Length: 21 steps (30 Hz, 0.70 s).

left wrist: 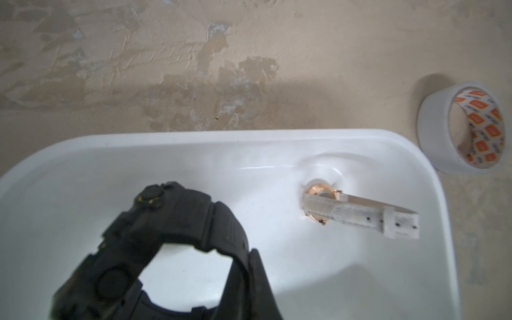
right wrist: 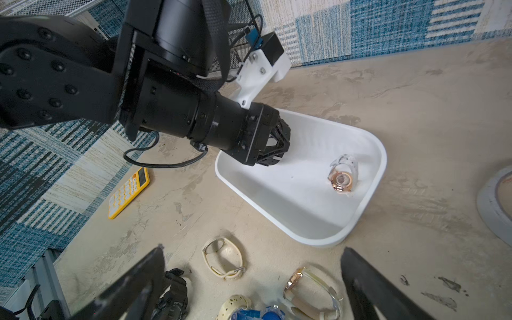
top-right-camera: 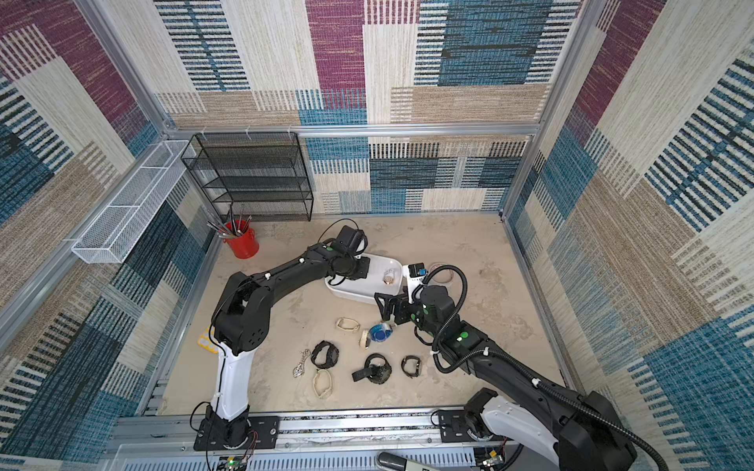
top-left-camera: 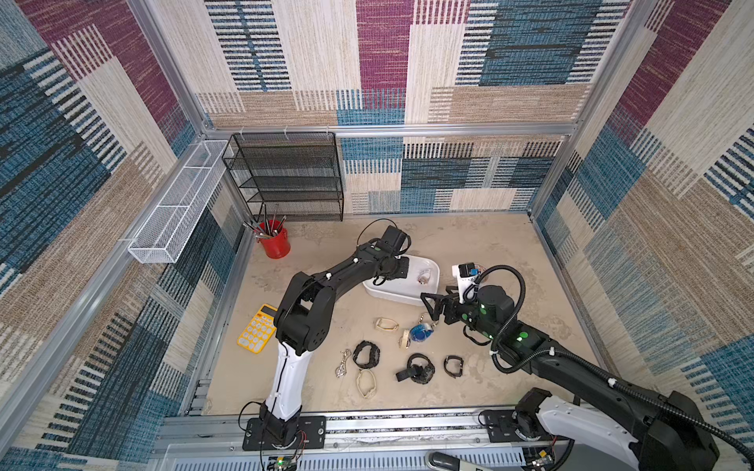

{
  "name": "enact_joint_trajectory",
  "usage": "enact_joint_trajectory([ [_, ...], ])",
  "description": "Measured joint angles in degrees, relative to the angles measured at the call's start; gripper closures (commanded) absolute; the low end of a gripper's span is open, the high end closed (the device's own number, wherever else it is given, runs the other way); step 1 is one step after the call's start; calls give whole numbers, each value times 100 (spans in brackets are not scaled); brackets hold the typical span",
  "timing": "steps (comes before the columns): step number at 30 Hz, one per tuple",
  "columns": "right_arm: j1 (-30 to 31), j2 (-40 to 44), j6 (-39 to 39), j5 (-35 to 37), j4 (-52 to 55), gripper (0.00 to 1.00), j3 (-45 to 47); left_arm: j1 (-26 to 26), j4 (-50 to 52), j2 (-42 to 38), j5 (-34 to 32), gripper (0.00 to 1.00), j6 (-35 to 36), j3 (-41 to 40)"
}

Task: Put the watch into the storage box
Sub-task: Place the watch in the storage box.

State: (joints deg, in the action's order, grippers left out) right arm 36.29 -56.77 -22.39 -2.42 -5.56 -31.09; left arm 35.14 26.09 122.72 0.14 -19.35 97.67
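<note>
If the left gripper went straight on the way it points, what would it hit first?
The left gripper, holding a black watch, points down into the box; probably its bare floor first, though depth is unclear.

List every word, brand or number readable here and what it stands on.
Nothing reads clearly.
Tape roll: orange printed labels inside the core, too blurred to read.
Yellow calculator: key markings too small to read.
Right wrist camera mount: dark print, too small.
</note>
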Motion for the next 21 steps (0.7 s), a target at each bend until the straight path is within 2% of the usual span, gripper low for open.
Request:
enact_joint_trajectory([
  [12,0,33,-2,9,33,0,39,0,240,407,-170,99,-2,278],
  [14,0,46,-2,46,31,0,48,0,269,424,-170,94,-2,304],
  [21,0,70,-15,96,35,0,52,-7,310,326,-166,66,-4,302],
])
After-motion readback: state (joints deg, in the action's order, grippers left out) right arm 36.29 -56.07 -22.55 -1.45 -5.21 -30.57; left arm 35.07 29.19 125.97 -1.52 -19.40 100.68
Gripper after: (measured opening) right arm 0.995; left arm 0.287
